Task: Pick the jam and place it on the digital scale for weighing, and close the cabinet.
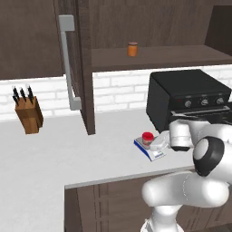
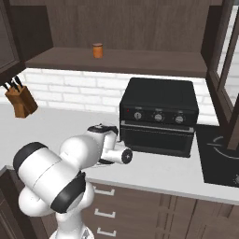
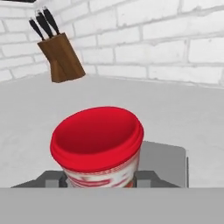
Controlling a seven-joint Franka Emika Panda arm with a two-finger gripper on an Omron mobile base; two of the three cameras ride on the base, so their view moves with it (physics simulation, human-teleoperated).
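A pale grey counter (image 1: 68, 149) runs under a white brick wall, with dark wood fronts below.

The jam (image 3: 97, 146) sits on the scale (image 1: 150, 151), near the counter's front edge and just left of the black oven (image 2: 158, 114). In the hand view its red lid fills the foreground, with the grey platform showing under and behind it. The gripper (image 3: 99, 180) reaches in from the oven side, and its jaws are closed on the jar, a finger pressed against each side of the pale band.

The step in hand looks like the release. To do it well, I judge the jar's base should rest flat on the platform before the jaws part. They should open evenly so neither pad drags the jar sideways, then draw straight back without brushing the lid. Whether the base already bears fully on the platform I cannot tell.

The jar is squat and round, with a glossy red lid slightly wider than the body and a pale printed band beneath. The scale is a thin flat slab, matte grey on top with a blue-edged white base.

Farther out, the cabinet (image 1: 86, 68) hangs open above, its door edge-on with a long grey bar handle (image 1: 69, 63). An orange jar (image 1: 132, 49) stands on its shelf. A wooden knife block (image 1: 29, 114) sits at the wall, well to the left.
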